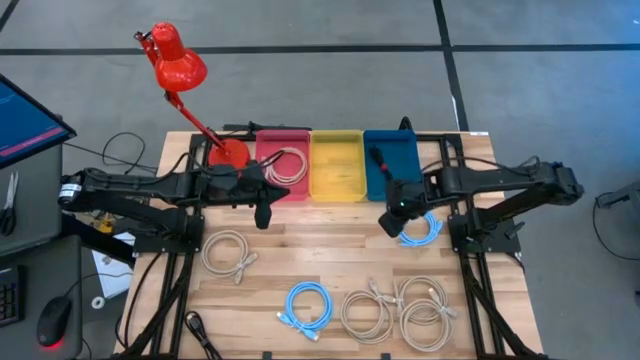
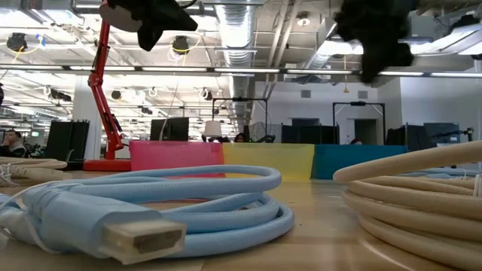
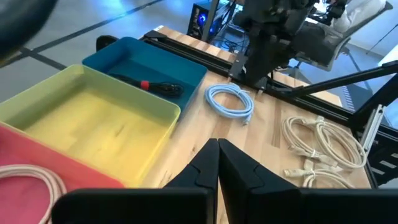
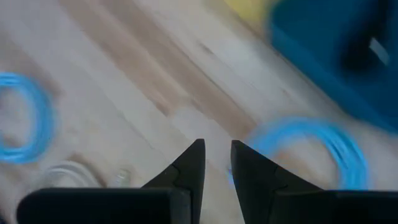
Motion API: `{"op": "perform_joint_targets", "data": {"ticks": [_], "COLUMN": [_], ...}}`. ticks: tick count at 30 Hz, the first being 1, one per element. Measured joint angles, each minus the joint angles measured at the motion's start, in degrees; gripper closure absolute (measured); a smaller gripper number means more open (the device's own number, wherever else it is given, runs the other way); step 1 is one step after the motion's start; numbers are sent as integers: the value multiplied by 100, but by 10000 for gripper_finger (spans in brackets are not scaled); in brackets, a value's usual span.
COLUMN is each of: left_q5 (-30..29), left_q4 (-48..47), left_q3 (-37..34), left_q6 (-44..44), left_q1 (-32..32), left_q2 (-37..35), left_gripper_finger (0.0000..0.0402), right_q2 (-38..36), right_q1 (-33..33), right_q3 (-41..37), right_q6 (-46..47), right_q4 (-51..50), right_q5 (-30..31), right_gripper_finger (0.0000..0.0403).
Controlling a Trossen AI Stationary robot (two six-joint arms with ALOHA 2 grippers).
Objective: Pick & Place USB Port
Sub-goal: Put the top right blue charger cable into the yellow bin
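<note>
Three bins stand in a row at the table's far edge: pink (image 1: pixel 270 145), yellow (image 1: pixel 337 170) and blue (image 1: pixel 400 150). A beige cable coil (image 1: pixel 287 165) lies in the pink bin. A black cable with a red mark (image 3: pixel 155 86) lies in the blue bin. A light blue cable coil (image 1: pixel 422 228) lies on the table just right of my right gripper (image 1: pixel 392 222), which hovers above the wood with a narrow gap between its fingers (image 4: pixel 217 155) and nothing between them. My left gripper (image 1: pixel 265 212) is shut and empty (image 3: pixel 217 155) in front of the pink bin.
Another blue coil (image 1: pixel 307 305) and several beige coils (image 1: pixel 228 250) (image 1: pixel 367 315) (image 1: pixel 425 312) lie on the near half of the table. A red desk lamp (image 1: pixel 178 65) stands at the far left corner. A black cable end (image 1: pixel 195 330) lies at the near left.
</note>
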Motion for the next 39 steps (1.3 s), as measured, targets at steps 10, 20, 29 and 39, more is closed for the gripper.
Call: {"op": "perform_joint_targets", "data": {"ticks": [10,20,29,39], "left_q5": [-45,-45,-45,-44], "left_q4": [2,6,6,6], "left_q3": [-2,-2,-2,-2], "left_q6": [0,-2,-2,-2], "left_q1": [4,4,4,4], "left_q2": [4,4,4,4], "left_gripper_finger": [394,396,395,393], "right_q2": [-20,5,97,207], "right_q1": [305,312,312,307], "right_q3": [4,4,-121,-1051], "right_q6": [1398,1309,1311,1433], "right_q4": [-981,-1025,-1072,-275], "right_q5": [-253,-68,224,179], "right_gripper_finger": [332,320,236,225]}}
